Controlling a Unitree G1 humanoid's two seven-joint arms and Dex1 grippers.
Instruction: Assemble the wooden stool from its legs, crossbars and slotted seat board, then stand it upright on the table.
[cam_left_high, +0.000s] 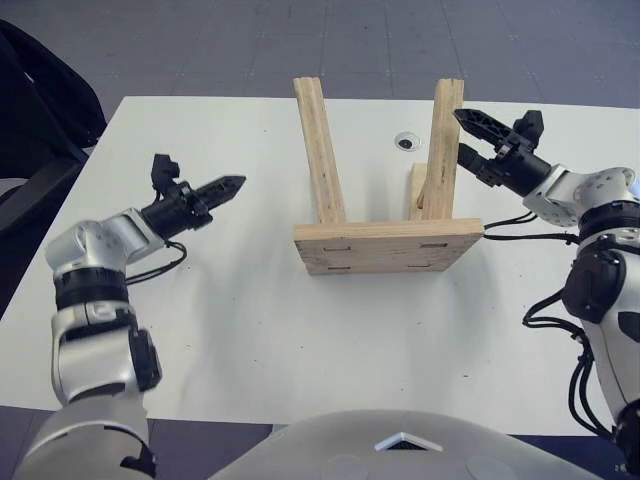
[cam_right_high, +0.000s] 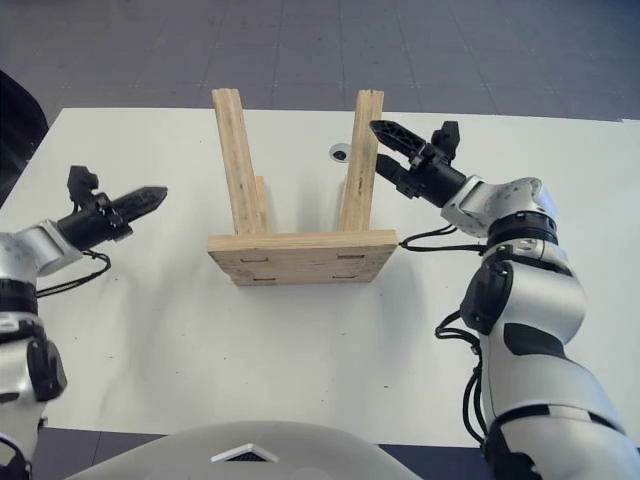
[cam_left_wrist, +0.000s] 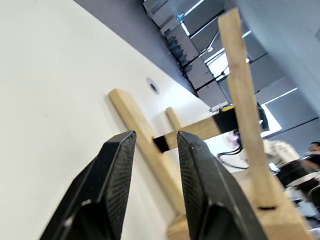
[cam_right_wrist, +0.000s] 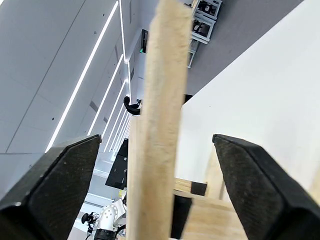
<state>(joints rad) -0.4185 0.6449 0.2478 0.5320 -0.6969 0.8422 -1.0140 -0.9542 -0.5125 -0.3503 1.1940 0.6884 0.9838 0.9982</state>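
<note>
We are noting the stool (cam_right_high: 300, 258) lying on its side on the white table (cam_left_high: 200, 300), its parts joined.

- The seat (cam_left_high: 385, 246) is standing on one long edge. It is a flat rectangle of pale layered ply, and small dark slots are showing on its near face.
- The left leg (cam_left_high: 320, 150) and the right leg (cam_left_high: 442, 140) are running away from the seat. Both are straight, square-cut slats with lengthwise grain, spreading a little apart toward their free ends.

The right gripper (cam_left_high: 459, 131) is standing spread wide and gripping nothing. Its fingers (cam_right_wrist: 55, 185) are black and wedge-shaped. The right leg's free end is lying just ahead of the tips, and from the wrist the slat is rising between the two fingers. We cannot tell whether a tip is touching the wood.

The left gripper (cam_left_high: 238, 183) is hanging well apart from the stool, with its tips pointing toward the left leg. Its fingers (cam_left_wrist: 107, 185) are sitting close together with a narrow gap, holding nothing.

Hard to make out:
- A short pale stub (cam_left_high: 417, 190) is peeking out just past the right leg from the right gripper. Most of it is hidden, so we cannot tell whether it is a leg or a crossbar.
- From the left wrist, a bar (cam_left_wrist: 192, 131) is crossing between the slats ahead of the fingers, with its ends covered.
- The seat's far face is hidden.
- A round hole (cam_left_high: 407, 141) is showing in the table, beyond the right leg from the right gripper.
</note>
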